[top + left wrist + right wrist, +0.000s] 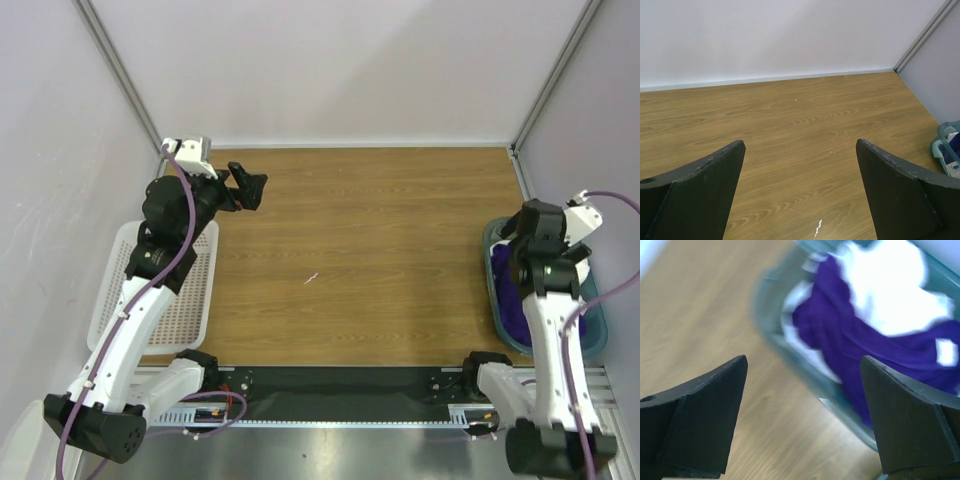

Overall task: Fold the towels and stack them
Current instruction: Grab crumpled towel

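The towels lie bunched in a teal bin at the table's right edge. In the right wrist view, a deep-purple towel with a small white tag lies across a white towel. From above purple and white cloth shows beside the arm. My right gripper hovers open above the bin's far end, holding nothing; that view is blurred. My left gripper hangs open over the far left of the table, with bare wood between its fingers.
A white perforated basket sits at the table's left edge, under the left arm. White walls close the back and sides. A small white scrap lies mid-table. The bin's corner shows at the right edge of the left wrist view.
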Controlling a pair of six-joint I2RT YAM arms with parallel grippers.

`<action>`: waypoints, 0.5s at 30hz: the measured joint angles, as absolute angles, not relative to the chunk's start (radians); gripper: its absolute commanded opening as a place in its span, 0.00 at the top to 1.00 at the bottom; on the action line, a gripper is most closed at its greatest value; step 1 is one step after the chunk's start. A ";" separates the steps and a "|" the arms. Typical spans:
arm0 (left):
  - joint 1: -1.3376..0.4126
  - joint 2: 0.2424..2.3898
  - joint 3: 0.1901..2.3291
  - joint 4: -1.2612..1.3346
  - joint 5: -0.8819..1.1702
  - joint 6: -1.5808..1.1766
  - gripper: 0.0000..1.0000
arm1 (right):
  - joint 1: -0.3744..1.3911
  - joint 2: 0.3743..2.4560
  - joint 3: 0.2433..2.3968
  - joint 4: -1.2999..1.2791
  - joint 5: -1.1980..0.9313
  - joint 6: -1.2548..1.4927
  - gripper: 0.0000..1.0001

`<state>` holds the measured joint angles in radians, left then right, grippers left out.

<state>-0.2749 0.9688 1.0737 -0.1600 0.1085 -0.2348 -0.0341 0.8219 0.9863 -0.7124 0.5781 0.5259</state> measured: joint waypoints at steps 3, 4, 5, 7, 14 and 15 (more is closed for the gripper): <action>-0.281 0.969 1.074 -0.160 0.110 -0.235 0.00 | -0.207 0.932 0.993 -0.778 0.529 0.551 0.00; -0.282 0.969 1.074 -0.160 0.110 -0.235 0.00 | -0.299 0.959 0.982 -0.792 0.486 0.552 0.00; -0.284 0.970 1.074 -0.161 0.109 -0.234 0.00 | -0.381 0.972 0.963 -0.796 0.446 0.556 0.00; -0.286 0.971 1.074 -0.165 0.107 -0.234 0.00 | -0.521 0.953 0.904 -0.804 0.381 0.566 0.00; -0.297 0.975 1.078 -0.189 0.089 -0.217 0.00 | -0.628 0.838 0.799 -0.766 0.218 0.581 0.01; -0.300 0.975 1.081 -0.192 0.085 -0.213 0.00 | -0.628 0.842 0.798 -0.742 0.199 0.584 0.01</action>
<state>-0.3000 0.9749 1.0805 -0.1917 0.0853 -0.2127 -0.6277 0.8417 0.7979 -0.7422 0.1986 0.5838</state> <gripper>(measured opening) 0.996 0.992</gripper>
